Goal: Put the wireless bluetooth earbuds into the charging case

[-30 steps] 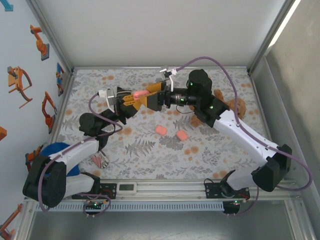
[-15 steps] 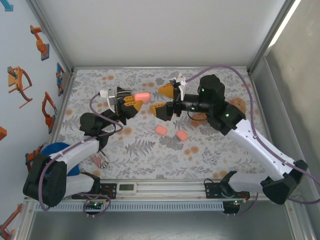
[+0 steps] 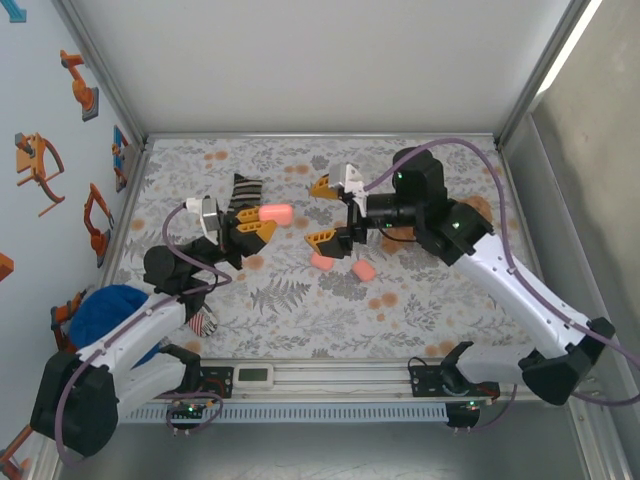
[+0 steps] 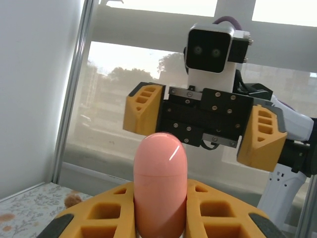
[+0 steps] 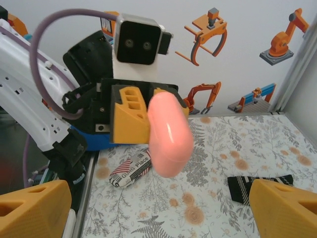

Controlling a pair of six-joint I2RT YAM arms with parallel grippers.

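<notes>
A closed salmon-pink charging case (image 3: 278, 213) is held up off the cloth, my left gripper (image 3: 260, 218) shut on its lower half. In the left wrist view the case (image 4: 160, 183) stands upright between the yellow fingers (image 4: 99, 218). My right gripper (image 3: 324, 212) faces it from the right, jaws wide open, a short gap away and holding nothing. From the right wrist, the case (image 5: 168, 134) hangs ahead of the open right gripper (image 5: 158, 213). Two more pink cases (image 3: 321, 260) (image 3: 364, 270) lie on the floral cloth below the right gripper. The earbuds are out of view.
A black-and-white striped cloth piece (image 3: 244, 190) lies behind the left gripper. A striped printed packet (image 5: 131, 171) sits near the left arm's base, beside a blue object (image 3: 108, 312). A brown lump (image 3: 478, 210) lies behind the right arm. Grey walls enclose the table.
The right gripper has drawn back to the right from around the case and turned its open jaws. The left gripper has moved nearer with the case still held.
</notes>
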